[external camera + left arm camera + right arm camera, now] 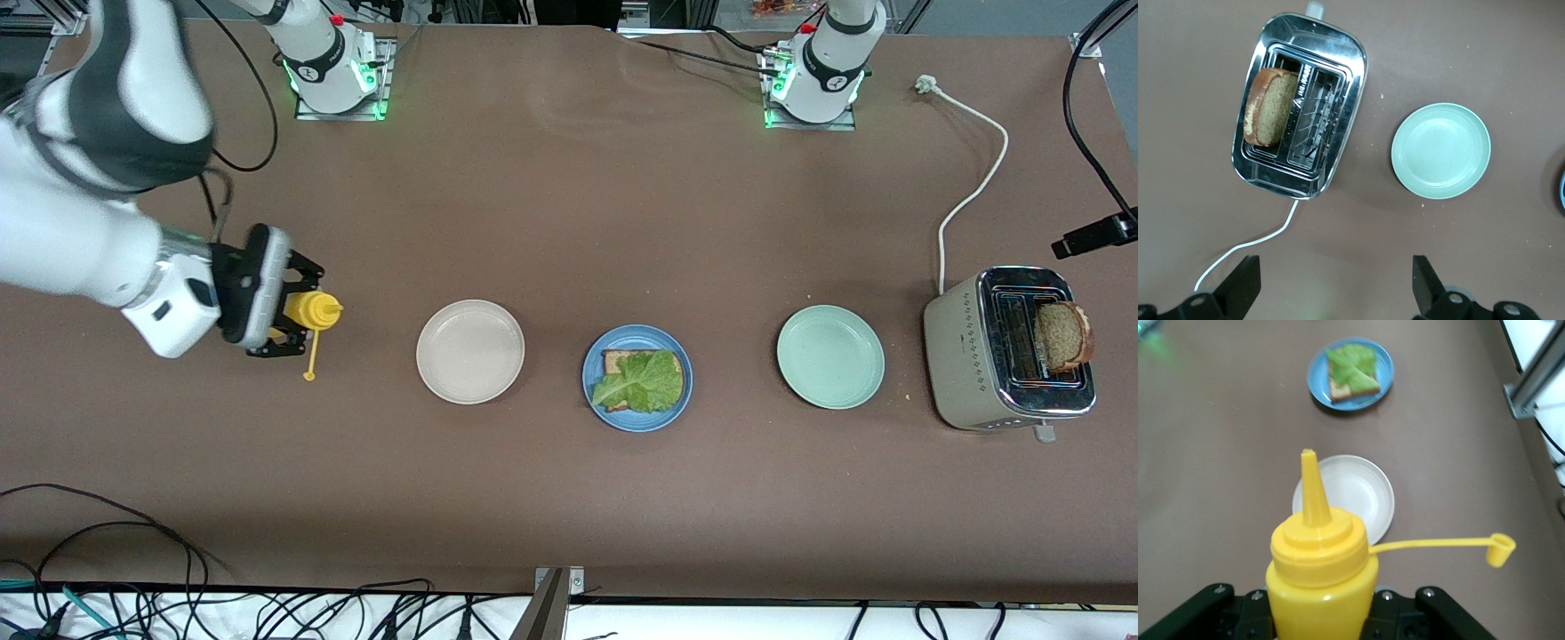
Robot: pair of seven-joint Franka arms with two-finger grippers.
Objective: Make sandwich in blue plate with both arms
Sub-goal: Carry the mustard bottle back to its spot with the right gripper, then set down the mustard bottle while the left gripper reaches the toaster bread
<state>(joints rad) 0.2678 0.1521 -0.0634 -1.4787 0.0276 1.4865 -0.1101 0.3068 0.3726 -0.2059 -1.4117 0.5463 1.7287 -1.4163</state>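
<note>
While the front view takes in the whole table (569,213), it shows little of the left gripper: only a black finger at the right edge; that arm's base stands at the table's top edge. The right gripper (298,324) is over the table near the right arm's end, its black fingers clamped on a yellow squeeze bottle (313,309) whose cap (309,376) dangles on a thin strap; most of the bottle's body is hidden by the gripper. Along the middle of the table sit a cream plate (470,351), the blue plate (594,391) and a mint-green plate (830,356), each apart from the next. On the blue plate lies a bread slice (615,362) largely covered by a lettuce leaf (642,382), with no second slice on top. Near the left arm's end stands a toaster (969,351) with another slice (1062,335) sticking up from one slot. From the left wrist view, the left gripper (1331,283) hangs with its fingers (1241,283) spread wide and nothing between them, over bare table beside the toaster (1338,100) and mint plate (1441,151); the slice (1269,107) leans in its slot, and the fingers are cut off by the frame's edge. From the right wrist view, the bottle (1321,580) fills the foreground between the fingers gripping it; its open nozzle points toward the cream plate (1368,490), with the blue plate (1381,377) and lettuce (1351,365) farther on, slightly blurred.
</note>
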